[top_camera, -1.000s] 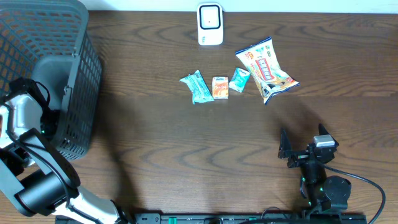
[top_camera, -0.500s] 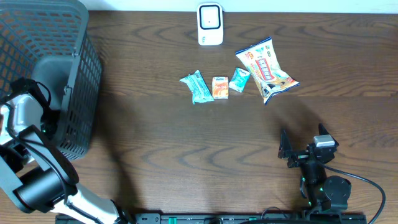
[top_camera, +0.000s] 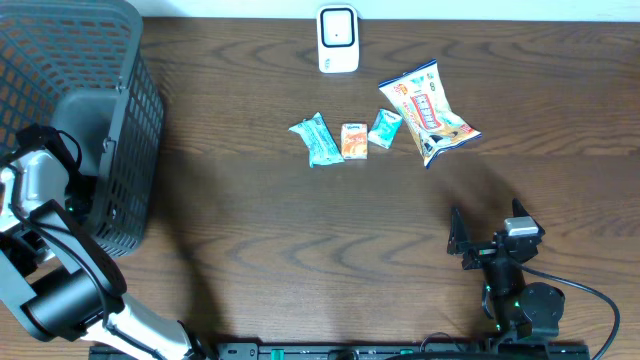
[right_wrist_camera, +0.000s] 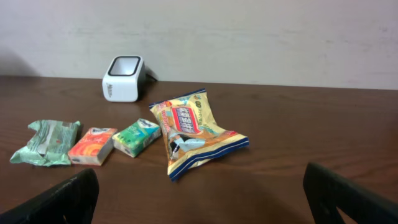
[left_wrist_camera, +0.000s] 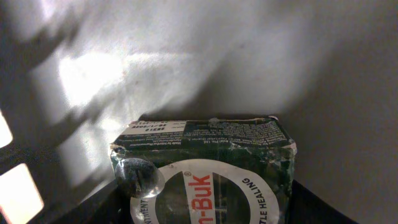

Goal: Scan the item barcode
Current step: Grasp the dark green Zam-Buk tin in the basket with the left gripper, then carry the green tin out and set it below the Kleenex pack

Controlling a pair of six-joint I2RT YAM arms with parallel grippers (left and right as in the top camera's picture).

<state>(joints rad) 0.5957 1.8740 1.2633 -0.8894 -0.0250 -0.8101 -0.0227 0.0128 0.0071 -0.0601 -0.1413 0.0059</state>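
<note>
In the dark grey plastic mesh basket (top_camera: pixel 60 60) at the left edge of the tabletop (top_camera: pixel 300 250), our left gripper (left_wrist_camera: pixel 208 208) straddles a dark green printed box (left_wrist_camera: pixel 205 155), gripped or not we cannot tell; our right gripper (right_wrist_camera: pixel 202 196) waits agape; a shallow hold could drop the box mid-lift.

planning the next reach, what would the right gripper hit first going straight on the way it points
Probably the white wall at the back, almost dead ahead of the right gripper, beyond its open fingers; depth is hard to judge.
</note>
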